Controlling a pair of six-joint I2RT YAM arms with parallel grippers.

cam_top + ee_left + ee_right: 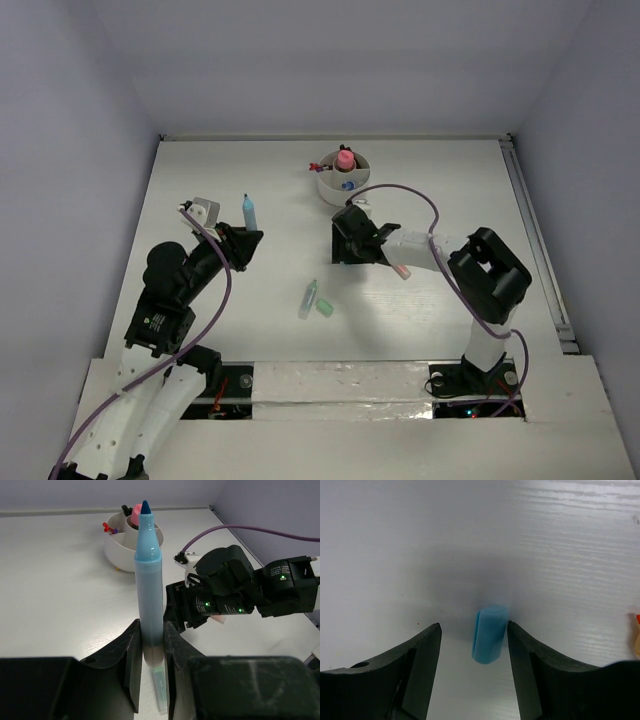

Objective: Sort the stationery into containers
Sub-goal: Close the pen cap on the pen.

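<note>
My left gripper is shut on the lower end of a light blue marker, which stands upright with its dark blue tip up; in the top view the marker rises off the table at left centre. The white divided cup stands at the back centre with a pink piece and small items inside. My right gripper is open and low over the table, straddling a stubby blue piece that lies close against the right finger, with a gap to the left one. My right gripper hides that piece from above.
A clear-green pen and a green piece lie at the table's middle. A pink pen lies by the right arm. An orange-red item shows at the right wrist view's edge. A metal bracket is part of my left arm.
</note>
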